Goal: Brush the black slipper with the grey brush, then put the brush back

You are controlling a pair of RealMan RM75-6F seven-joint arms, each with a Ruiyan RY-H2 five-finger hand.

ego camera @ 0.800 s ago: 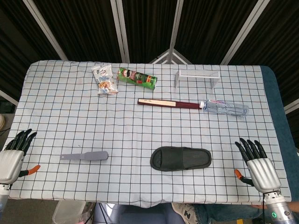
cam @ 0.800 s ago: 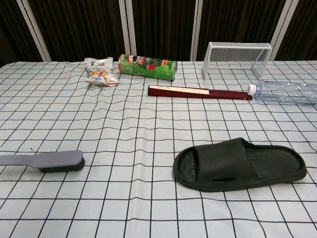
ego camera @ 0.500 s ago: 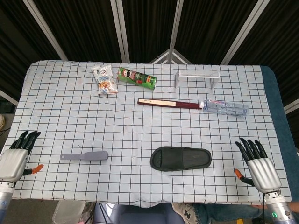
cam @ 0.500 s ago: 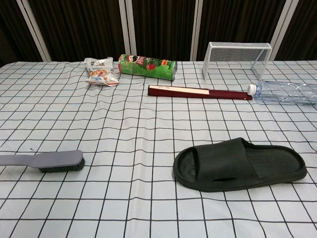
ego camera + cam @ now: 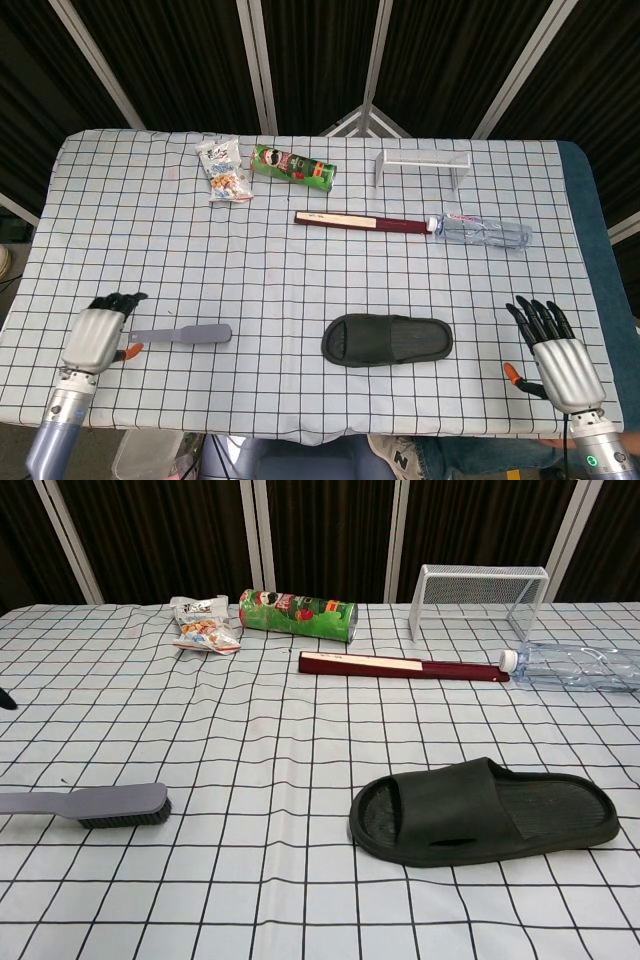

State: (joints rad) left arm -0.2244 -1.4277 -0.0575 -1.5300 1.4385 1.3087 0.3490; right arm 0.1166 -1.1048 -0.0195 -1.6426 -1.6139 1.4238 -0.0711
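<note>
1. The left hand (image 5: pixel 97 336) sits over the near left part of the table, just beyond the handle end of the grey brush (image 5: pixel 182 334). Its dark fingers (image 5: pixel 118 300) are curled forward and down, holding nothing. It does not touch the handle tip.
2. The right hand (image 5: pixel 558 358) rests at the near right edge, well apart from the black slipper (image 5: pixel 387 340). Its black fingers (image 5: pixel 535 316) are spread wide and straight, and it is empty.
3. The grey brush lies flat on the checked tablecloth (image 5: pixel 300 270), to the slipper's left with bare cloth between them. It is a long, flat plastic paddle; the chest view shows short dark bristles (image 5: pixel 125 820) under its wider head.
4. The black slipper lies sole-down near the front edge, an open slide of matte, rubbery material with a broad strap.
5. Beyond the slipper lies a long dark-red flat box (image 5: pixel 363 221), and just to that box's right a clear plastic bottle (image 5: pixel 482 232) lies on its side, its contents not discernible.
6. Further beyond the slipper, a white wire rack (image 5: pixel 422 163) stands, holding nothing.
7. Beyond and left of the slipper lie a green cylindrical snack can (image 5: pixel 292 166) on its side and a small crinkled snack bag (image 5: pixel 223 168).
</note>
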